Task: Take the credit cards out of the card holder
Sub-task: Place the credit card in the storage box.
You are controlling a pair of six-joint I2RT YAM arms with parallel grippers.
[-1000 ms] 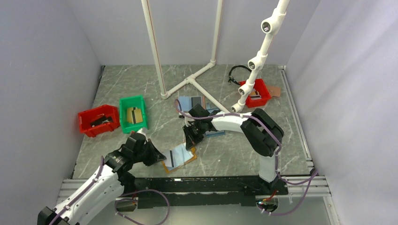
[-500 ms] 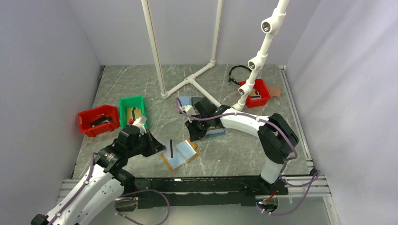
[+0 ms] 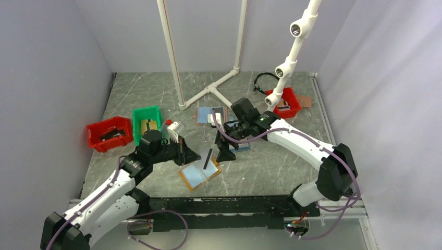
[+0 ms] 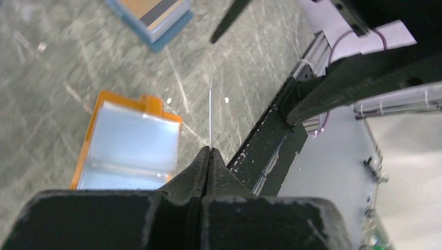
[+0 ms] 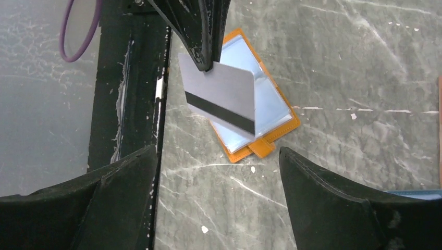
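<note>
The card holder (image 3: 197,176) lies open on the table, orange-brown at the rim and light blue inside; it also shows as the card holder (image 4: 130,148) and the card holder (image 5: 266,112). My left gripper (image 3: 197,155) is shut on a grey credit card (image 5: 219,96) with a black stripe, held in the air just above the holder. From the left wrist the card (image 4: 211,109) is a thin edge-on line ahead of the left gripper (image 4: 209,151). My right gripper (image 5: 219,208) hangs open and holds nothing, over bare table just right of the holder, also seen as the right gripper (image 3: 227,152).
A green bin (image 3: 147,126) and a red bin (image 3: 109,134) stand at the left, another red bin (image 3: 285,103) at the back right. A brown-rimmed holder and a blue one (image 3: 211,114) (image 3: 241,147) lie behind the right gripper. White pipe frame (image 3: 208,91) stands mid-back; black rail (image 3: 224,205) lines the near edge.
The left gripper has drawn the grey card out of the holder and carried it up and to the right. The right gripper has left the holder's edge, opened and risen.
</note>
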